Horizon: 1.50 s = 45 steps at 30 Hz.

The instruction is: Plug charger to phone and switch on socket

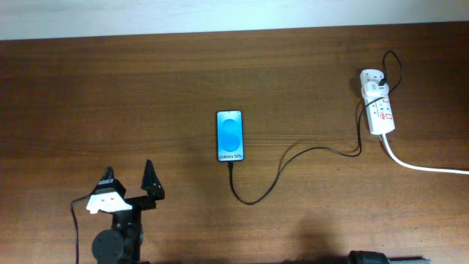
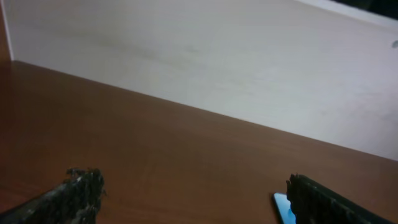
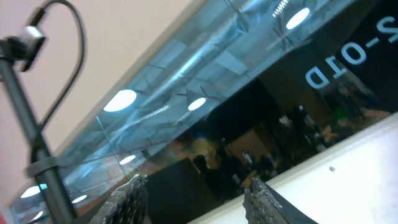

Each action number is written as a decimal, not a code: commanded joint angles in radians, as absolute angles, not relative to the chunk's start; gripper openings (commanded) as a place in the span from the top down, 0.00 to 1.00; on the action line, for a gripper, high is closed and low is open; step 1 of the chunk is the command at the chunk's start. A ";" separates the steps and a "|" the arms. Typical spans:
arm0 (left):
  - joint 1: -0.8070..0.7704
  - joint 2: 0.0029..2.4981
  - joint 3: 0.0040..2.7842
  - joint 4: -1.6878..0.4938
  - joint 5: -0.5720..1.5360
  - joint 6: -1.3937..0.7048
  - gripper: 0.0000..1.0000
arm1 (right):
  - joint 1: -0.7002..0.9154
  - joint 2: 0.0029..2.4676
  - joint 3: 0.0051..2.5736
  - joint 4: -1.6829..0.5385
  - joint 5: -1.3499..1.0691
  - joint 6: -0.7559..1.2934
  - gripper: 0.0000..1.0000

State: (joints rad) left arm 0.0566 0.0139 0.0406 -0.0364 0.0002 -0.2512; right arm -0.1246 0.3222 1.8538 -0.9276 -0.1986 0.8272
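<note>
Nearest us, at the table's (image 1: 73, 88) front edge, the left gripper (image 1: 129, 171) hovers with its two dark fingers spread wide and nothing between them. Its wrist view shows bare wood in the gap and a corner of blue screen beside one finger. The right gripper (image 3: 198, 190) is aimed upward at a glass wall. Its fingers stand moderately apart and hold nothing, and from overhead only a dark sliver of that arm shows at the bottom edge.

A little further in, the charger (image 1: 278, 170) loops loosely across the wood. Its free end reaches the phone's near short edge, though we cannot tell whether the tip is fully seated. We judge the cable light and limp, so it will bend rather than push. The best hold is on the small stiff connector just behind the tip.

The phone (image 1: 229, 135) lies flat mid-table, screen up and lit blue. It looks slim and smooth and may slide under a push, so it would need steadying by its long edges.

Furthest, at the right, lies the socket (image 1: 379, 104), with the charger's other end at it and a thick white cord (image 1: 421, 166) trailing off. Its red-marked switch is small, calling for a fingertip press, and the strip may shift.
</note>
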 commanded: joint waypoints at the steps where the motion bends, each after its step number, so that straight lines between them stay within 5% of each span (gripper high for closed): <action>1: 0.062 0.008 0.032 -0.087 -0.031 -0.253 0.01 | -0.119 0.269 1.839 -0.904 -0.165 0.816 0.43; 8: 0.062 0.014 0.032 -0.130 -0.033 -0.253 0.00 | -0.119 0.170 1.667 -0.785 0.013 0.817 0.01; 22: 0.062 0.014 0.032 -0.130 -0.033 -0.253 0.01 | -0.119 0.170 1.087 -0.891 0.102 0.754 0.01; 34: 0.062 0.014 0.032 -0.130 -0.033 -0.253 0.00 | -0.118 0.155 0.118 0.389 -0.201 0.684 0.01; 37: 0.062 0.014 0.032 -0.130 -0.033 -0.253 0.01 | -0.118 0.084 0.022 0.418 -0.199 0.682 0.01; 45: 0.062 0.014 0.032 -0.129 -0.033 -0.253 0.00 | -0.116 0.004 0.006 0.053 -0.199 0.408 0.01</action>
